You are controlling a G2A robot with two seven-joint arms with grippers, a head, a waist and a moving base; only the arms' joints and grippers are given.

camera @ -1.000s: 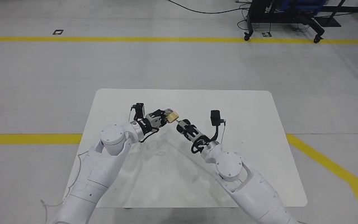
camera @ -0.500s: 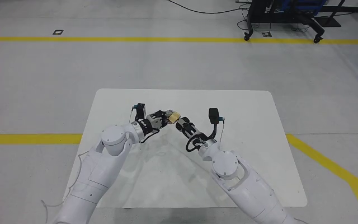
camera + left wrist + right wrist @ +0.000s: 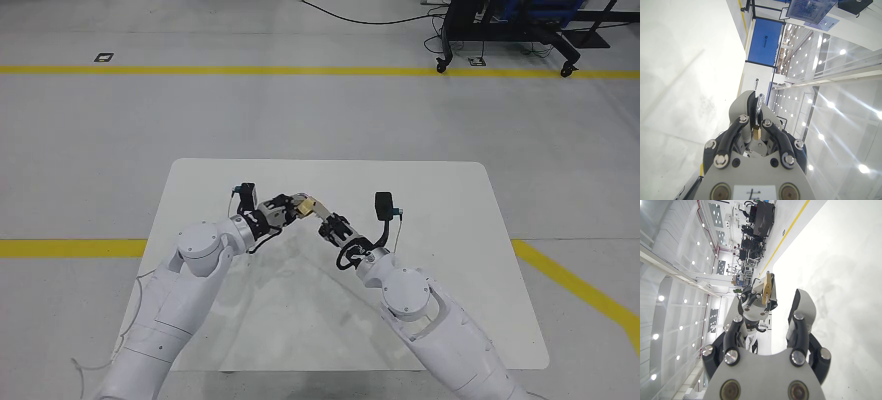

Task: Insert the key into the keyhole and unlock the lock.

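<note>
My left gripper [image 3: 292, 211] holds a small brass padlock [image 3: 308, 207] above the middle of the white table [image 3: 440, 200]. In the left wrist view the left gripper [image 3: 758, 100] is shut on it, with a silver metal part at the fingertips and a strip of brass [image 3: 757, 133] near the palm. The right wrist view looks at the padlock [image 3: 767, 286] end-on, and a silver key [image 3: 767, 298] sticks out of its keyhole. My right gripper [image 3: 770, 300] is open, with its fingertips [image 3: 800, 296] just short of the key. From above, the right gripper [image 3: 328, 222] faces the lock.
Both grippers hang above the table's middle, with bare tabletop [image 3: 300, 310] under and around them. On the floor beyond the far edge are a yellow line [image 3: 200, 70] and, at the back right, a black wheeled rack [image 3: 510, 35].
My right gripper closed in on the lock half a second ago and has now drawn back a little. The left gripper still holds the lock, shifted slightly.
</note>
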